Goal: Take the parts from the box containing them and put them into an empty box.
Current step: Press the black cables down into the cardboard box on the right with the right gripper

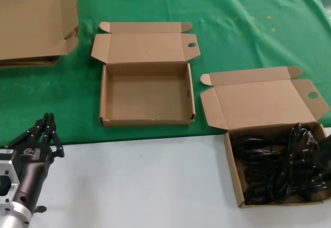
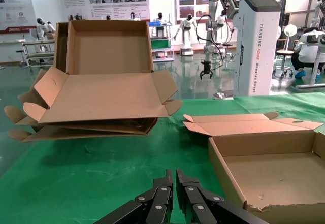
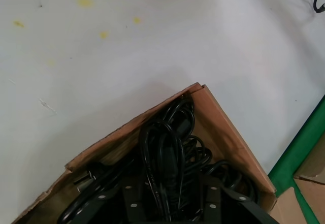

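Note:
The empty box [image 1: 147,91] lies open on the green cloth in the middle, with its lid folded back; it also shows in the left wrist view [image 2: 274,168]. The box containing the parts [image 1: 235,171] sits on the white table at the right, full of black coiled cables [image 1: 279,166]. In the right wrist view my right gripper [image 3: 172,183] is down inside this box [image 3: 223,127], its fingers spread on either side of a cable bundle [image 3: 162,148]. My left gripper [image 1: 47,122] rests shut and empty at the lower left, short of the empty box [image 2: 174,176].
A stack of open cardboard [image 1: 36,21] boxes lies at the far left on the green cloth [image 1: 248,26]; it also shows in the left wrist view [image 2: 101,97]. The white table surface [image 1: 139,181] stretches between my arms.

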